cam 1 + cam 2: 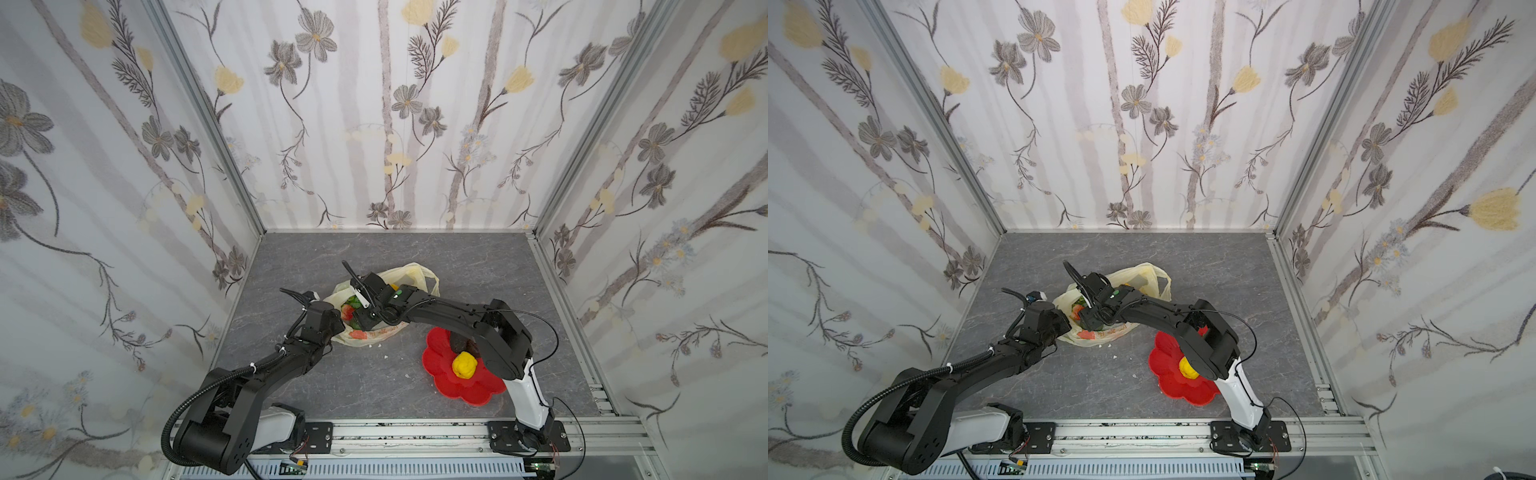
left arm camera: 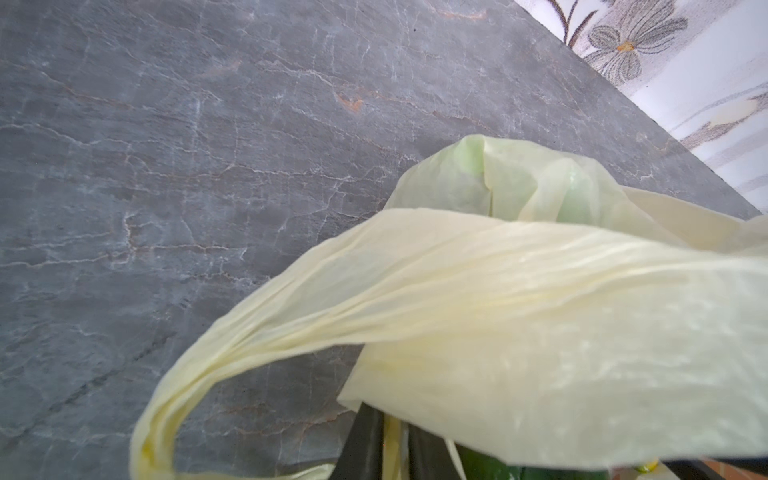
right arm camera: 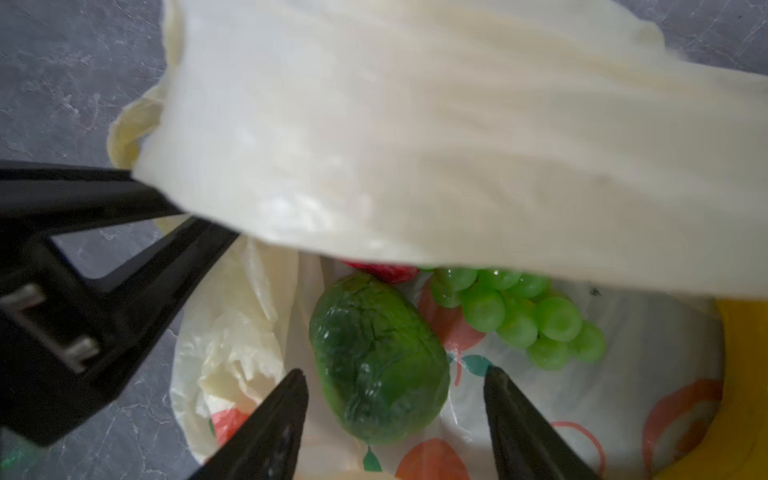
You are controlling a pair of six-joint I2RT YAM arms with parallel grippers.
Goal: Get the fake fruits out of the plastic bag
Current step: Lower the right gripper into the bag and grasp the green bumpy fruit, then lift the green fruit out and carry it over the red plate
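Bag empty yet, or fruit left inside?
Not empty: the right wrist view shows a green avocado and a green grape bunch lying inside the plastic bag.

Grey, veined stone-look tabletop (image 1: 374, 257) filled the lower middle of both top views. A pale-yellow plastic bag (image 1: 415, 272) lay crumpled near frame centre. A red flower-shaped dish (image 1: 440, 374) sat to its lower right, apart. A few white scraps (image 1: 386, 356) lay on bare surface below the bag.

Inside the bag (image 1: 415, 270), avocado (image 3: 378, 361) beside grape bunch (image 3: 519, 320); dish (image 1: 453, 392) to its right
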